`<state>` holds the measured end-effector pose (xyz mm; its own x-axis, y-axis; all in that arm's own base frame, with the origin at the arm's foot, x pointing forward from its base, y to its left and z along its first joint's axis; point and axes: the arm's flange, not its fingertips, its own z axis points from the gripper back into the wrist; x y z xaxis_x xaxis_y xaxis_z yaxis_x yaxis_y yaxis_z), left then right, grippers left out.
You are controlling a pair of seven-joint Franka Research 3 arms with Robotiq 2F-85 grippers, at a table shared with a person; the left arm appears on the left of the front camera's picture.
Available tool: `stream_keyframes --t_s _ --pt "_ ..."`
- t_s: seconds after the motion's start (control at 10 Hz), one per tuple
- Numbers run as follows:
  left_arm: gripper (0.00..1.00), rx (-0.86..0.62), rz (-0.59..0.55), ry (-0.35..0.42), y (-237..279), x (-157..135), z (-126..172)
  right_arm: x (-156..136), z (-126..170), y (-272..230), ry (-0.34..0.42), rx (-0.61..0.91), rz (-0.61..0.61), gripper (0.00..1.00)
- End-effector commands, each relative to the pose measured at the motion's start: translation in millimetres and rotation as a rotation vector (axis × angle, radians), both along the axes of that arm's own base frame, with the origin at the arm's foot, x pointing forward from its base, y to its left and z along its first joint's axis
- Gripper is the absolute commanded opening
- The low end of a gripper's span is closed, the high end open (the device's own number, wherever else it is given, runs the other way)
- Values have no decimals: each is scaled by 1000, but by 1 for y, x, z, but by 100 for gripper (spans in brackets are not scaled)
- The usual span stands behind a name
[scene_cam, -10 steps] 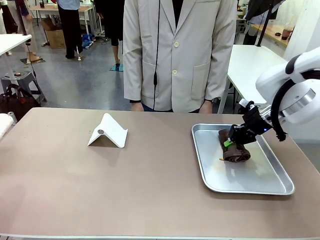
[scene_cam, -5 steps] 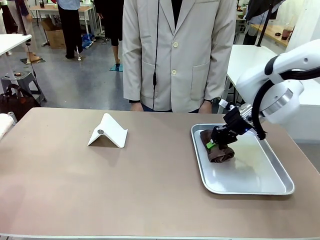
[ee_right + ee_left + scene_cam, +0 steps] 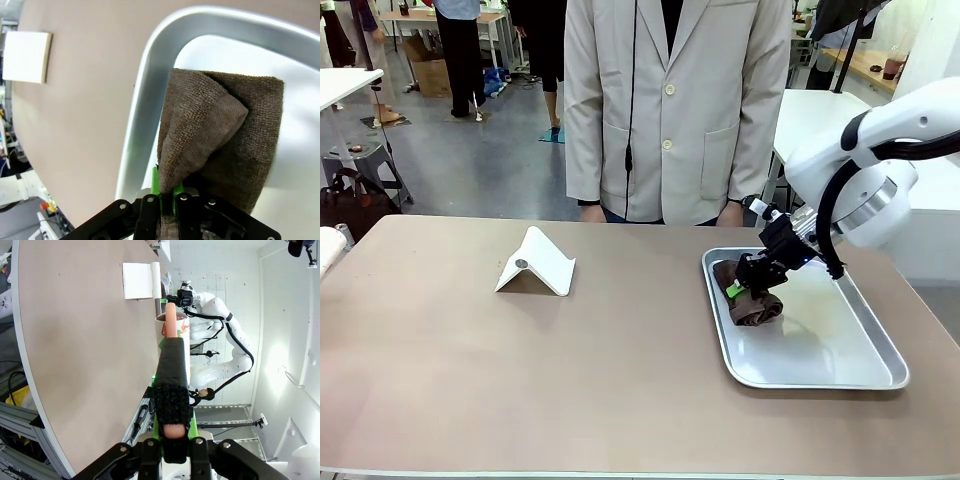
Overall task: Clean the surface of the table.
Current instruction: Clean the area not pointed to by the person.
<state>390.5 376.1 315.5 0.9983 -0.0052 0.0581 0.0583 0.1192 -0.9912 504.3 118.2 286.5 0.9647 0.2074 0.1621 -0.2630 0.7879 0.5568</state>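
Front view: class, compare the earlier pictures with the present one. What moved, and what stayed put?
The right gripper, shut on the folded brown terry cloth throughout, moved it leftward across the shiny rectangular steel tray to its left rim. Nothing was newly grasped or released. The white folded stand, the tray and the brownish-taupe table stayed put.

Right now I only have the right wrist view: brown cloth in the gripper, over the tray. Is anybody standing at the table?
Observer: Yes, a person stands at the far edge of the table.
Operator: Where are their hands?
Observer: One hand hangs just behind the far rim of the tray, not over it.
Operator: And the white thing at my side?
Observer: A stand folded like a tent, left of the table's middle, well apart from the tray.
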Motion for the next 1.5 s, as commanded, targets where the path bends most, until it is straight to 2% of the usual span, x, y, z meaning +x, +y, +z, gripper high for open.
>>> stream_keyframes --t_s 0.0,0.5,0.9,1.1,1.4 --pt "21 -11 6 -17 -3 -4 7 1 0 -12 -6 2 -12 9" --pt "21 -11 6 -17 -3 -4 7 -7 7 -75 6 -27 -156 9" --pt "21 -11 6 -17 -3 -4 7 -26 20 -126 2 73 -254 9" --pt "21 -11 6 -17 -3 -4 7 -36 31 -145 -19 210 -275 9" --pt "21 -11 6 -17 -3 -4 7 -64 55 -169 -26 551 -278 9"
